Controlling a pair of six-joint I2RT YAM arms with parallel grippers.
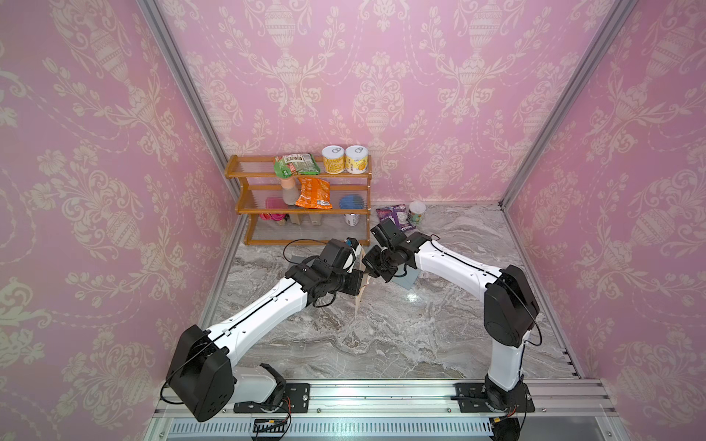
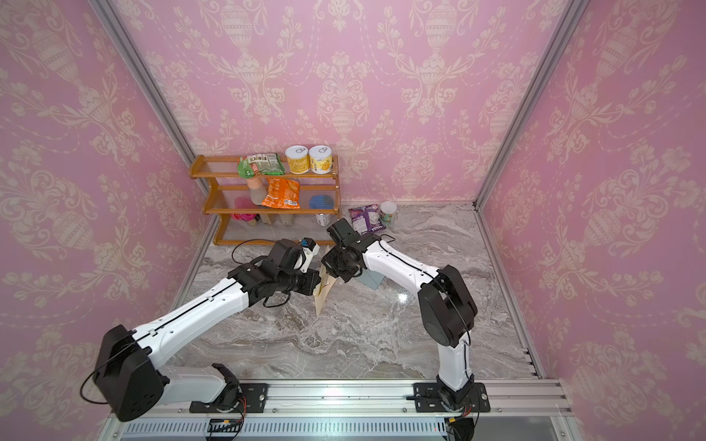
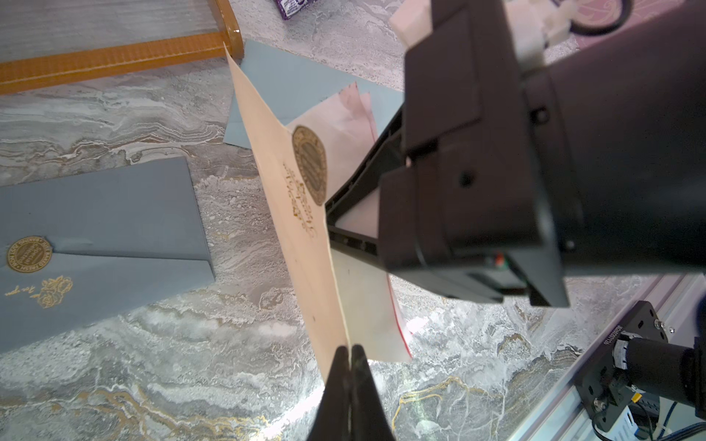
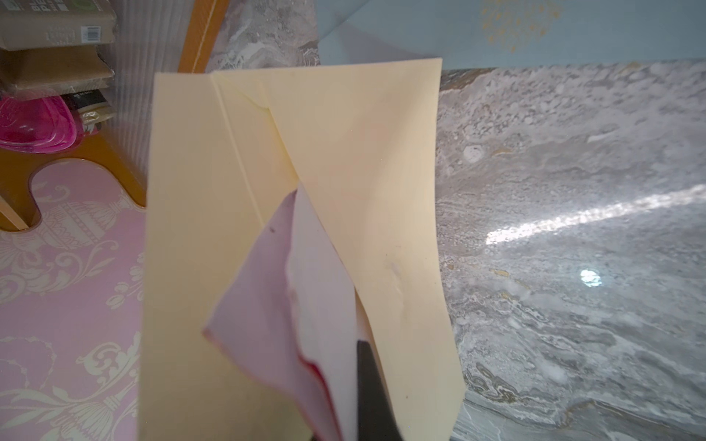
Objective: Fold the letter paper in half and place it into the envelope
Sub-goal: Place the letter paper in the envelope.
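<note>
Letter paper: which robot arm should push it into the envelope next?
Right. The right gripper pinches the folded letter paper, whose corner is already tucked into the cream envelope. The left gripper is busy pinching the envelope's edge to hold it up.

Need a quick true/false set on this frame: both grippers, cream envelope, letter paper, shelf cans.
1. The left gripper is shut on the edge of the cream envelope. True.
2. The cream envelope lies flat. False: the left gripper holds it up on edge.
3. The right gripper pinches the letter paper, whose tip sits between the envelope's layers. True.
4. The two yellow cans stand on the bottom tier of the shelf. False: they stand on the top tier.
5. The cream envelope is the only envelope in view. False: a grey-blue envelope lies on the table.
</note>
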